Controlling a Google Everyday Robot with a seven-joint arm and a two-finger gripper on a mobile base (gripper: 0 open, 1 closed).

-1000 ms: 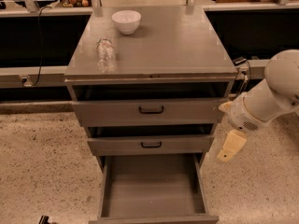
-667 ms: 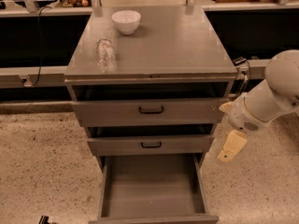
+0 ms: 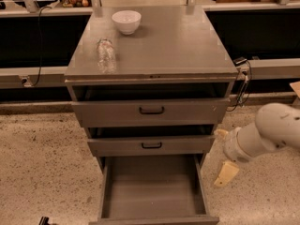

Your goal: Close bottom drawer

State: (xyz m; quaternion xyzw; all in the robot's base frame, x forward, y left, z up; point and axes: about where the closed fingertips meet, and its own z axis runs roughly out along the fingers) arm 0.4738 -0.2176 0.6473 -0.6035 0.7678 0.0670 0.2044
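Note:
The bottom drawer (image 3: pixel 152 186) of the grey metal cabinet is pulled far out toward me. Its plain grey box is empty, and its front lies at the bottom edge of the view with the handle hidden. My gripper (image 3: pixel 223 153) hangs just right of the drawer's right side wall, beside the cabinet and apart from it. Its two cream fingers (image 3: pixel 227 173) are spread, with nothing between them. The white arm (image 3: pixel 269 132) reaches in from the right.
The middle drawer (image 3: pixel 151 145) and top drawer (image 3: pixel 151 110) each stand slightly out, with black handles. A white bowl (image 3: pixel 126 21) and a clear plastic bottle (image 3: pixel 106 54) lie on the cabinet top. A cable (image 3: pixel 243 86) hangs at the right. The floor is speckled.
My arm and gripper have dropped lower along the cabinet's right side, from the level of the upper drawers to the bottom drawer's level. The drawers have not moved.

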